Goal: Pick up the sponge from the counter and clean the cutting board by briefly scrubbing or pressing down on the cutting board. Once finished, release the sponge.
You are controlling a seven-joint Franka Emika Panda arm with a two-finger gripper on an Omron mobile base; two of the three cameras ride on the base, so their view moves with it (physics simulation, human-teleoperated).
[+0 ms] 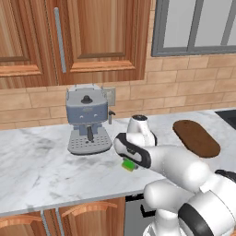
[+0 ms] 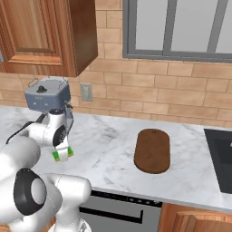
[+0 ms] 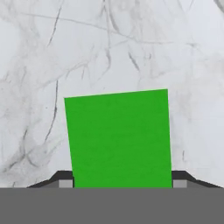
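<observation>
Clearly the hand sits clamped on the sponge, fingers at its two sides; it looks light, soft, squashy.

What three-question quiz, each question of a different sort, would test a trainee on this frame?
1. True or false: the sponge already lies on the cutting board.
2. What stands on the counter by the wall, beyond the gripper? A) toaster B) coffee machine C) kettle
3. Fill in: in the hand view, one dark fingertip shows on each side of the ____.

Key: 1 false, since the board lies apart with nothing on it; 2 B; 3 sponge.
</observation>
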